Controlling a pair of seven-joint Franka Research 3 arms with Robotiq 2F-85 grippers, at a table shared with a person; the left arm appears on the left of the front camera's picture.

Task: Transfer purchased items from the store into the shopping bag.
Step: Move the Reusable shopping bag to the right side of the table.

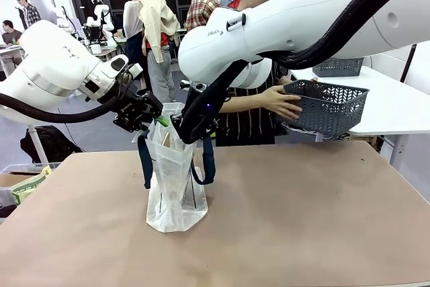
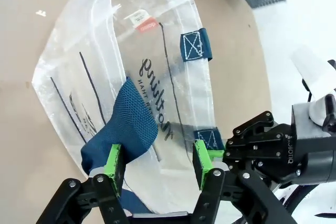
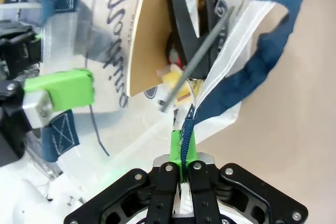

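Observation:
The shopping bag (image 1: 176, 186) stands upright on the brown table, whitish and see-through with navy straps. My right gripper (image 1: 180, 126) is shut on its top rim; in the right wrist view (image 3: 182, 148) the green pads pinch the rim and a navy strap. My left gripper (image 1: 153, 117) is at the opposite side of the rim. In the left wrist view (image 2: 157, 160) its jaws stand wide, with bag wall and strap between them. Purchased items (image 3: 184, 19), yellow, red, dark and a tan card, lie inside the bag (image 3: 110, 35). A person's hand (image 1: 282, 102) holds the store basket (image 1: 326, 105) above the table's far right.
The person stands at the far edge behind the bag. A white table (image 1: 396, 99) sits behind the basket. Bare tabletop (image 1: 302, 220) spreads to the right of and in front of the bag. A box with green packaging (image 1: 27, 186) is off the left edge.

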